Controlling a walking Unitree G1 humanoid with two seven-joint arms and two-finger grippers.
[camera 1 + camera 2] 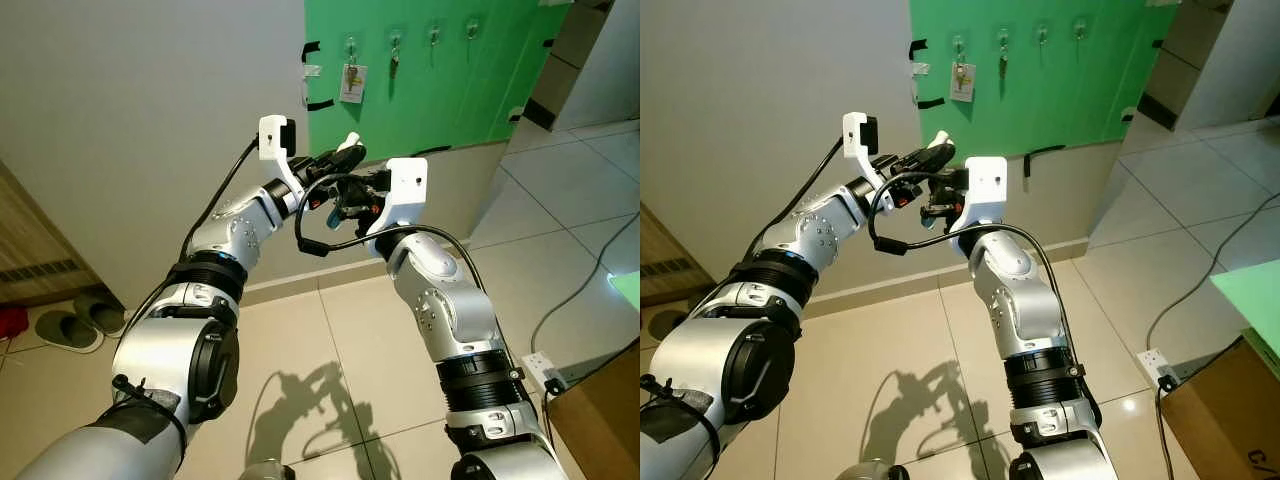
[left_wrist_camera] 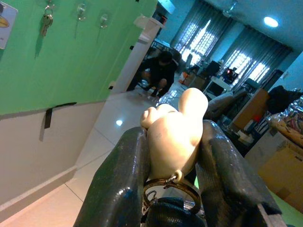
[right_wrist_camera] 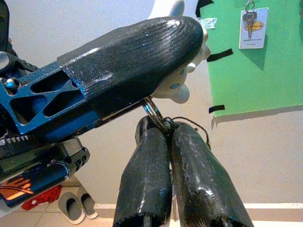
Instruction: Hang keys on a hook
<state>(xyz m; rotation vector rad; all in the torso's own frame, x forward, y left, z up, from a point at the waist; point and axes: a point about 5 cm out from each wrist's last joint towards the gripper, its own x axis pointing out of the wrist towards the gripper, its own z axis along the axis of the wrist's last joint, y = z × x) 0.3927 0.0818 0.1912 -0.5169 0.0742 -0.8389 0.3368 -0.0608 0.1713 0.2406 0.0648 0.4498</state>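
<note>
At the far left, slippers are seen on the tiled floor beside the grey wall. The left arm is raised toward the wall, and the left gripper is closed on a cream-white figurine charm, which is clamped between its two black fingers. A brass key ring is attached to the underside of the charm. The right gripper is brought up against the left one from the right, and its fingertips are pinched together on the key ring just below the charm; the keys themselves cannot be made out. Above and beyond both grippers, a green board is taped to the wall, and a row of hooks is fixed along its top. A key with a white tag is hung on the leftmost hook, and a small key bunch on the next. At the right, a cardboard box and a power strip are seen on the floor.
</note>
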